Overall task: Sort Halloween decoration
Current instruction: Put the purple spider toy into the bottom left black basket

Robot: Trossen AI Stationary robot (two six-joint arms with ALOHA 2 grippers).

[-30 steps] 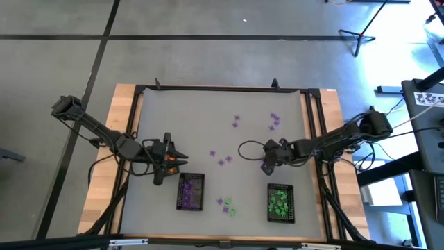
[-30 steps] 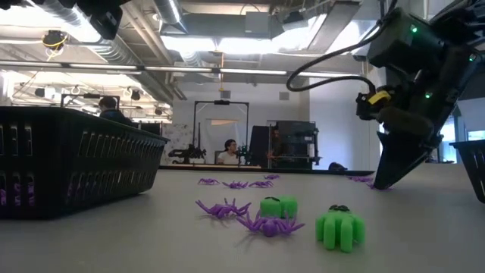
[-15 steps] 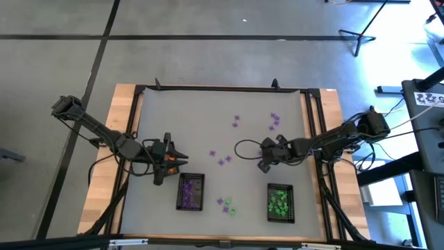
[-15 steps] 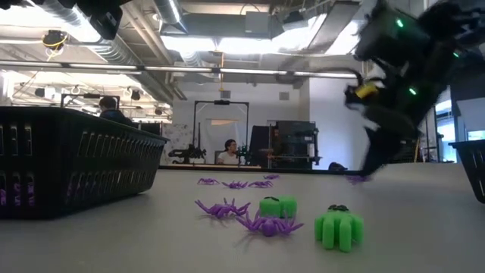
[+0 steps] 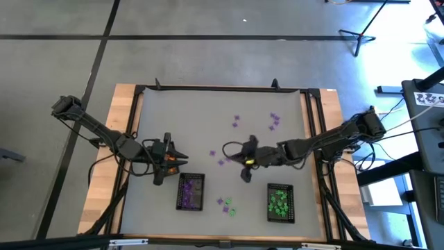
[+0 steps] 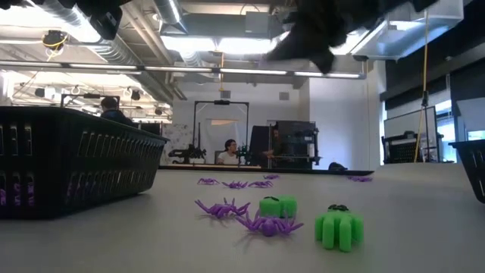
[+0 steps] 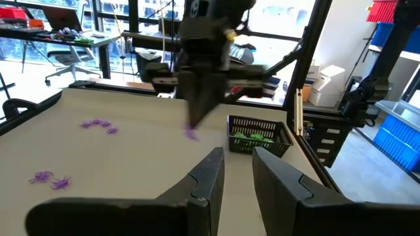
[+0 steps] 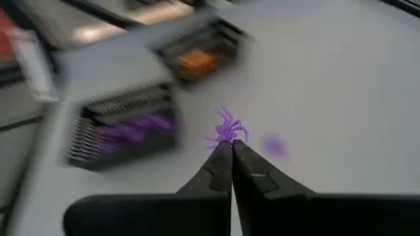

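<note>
Reaching across the grey table [image 5: 208,118], my right arm stretches toward the middle, and my right gripper [image 5: 245,173] hangs above the surface with its fingers [image 8: 222,167] pressed together, pinching a purple spider [image 8: 226,129] at their very tips. Below and ahead of that gripper, on my left arm's side, sits the black mesh tray of purple trinkets [image 5: 191,191]; back on the gripper's other side, nearer my right arm's base, sits the black mesh tray of green trinkets [image 5: 280,203]. My left gripper with its orange parts shows in my right wrist view beyond the purple tray.

My left gripper [image 5: 168,158] waits just beside the purple tray, on its side toward the table's far edge. Its fingers [image 7: 210,177] stand slightly apart, with nothing between them.

Loose decorations lie as follows, relative to my right gripper:
- Two purple spiders [image 5: 224,160] lie on the table just beside it, toward my left arm.
- A purple cluster [image 5: 275,121] lies beyond it toward the table's far edge, and another purple piece [image 5: 236,122] lies near that.
- A small group [image 5: 226,205] of purple and green pieces rests between the two trays, near the front edge; in the low view it reads as two purple spiders [image 6: 250,216] and two green pieces [image 6: 339,226].
</note>
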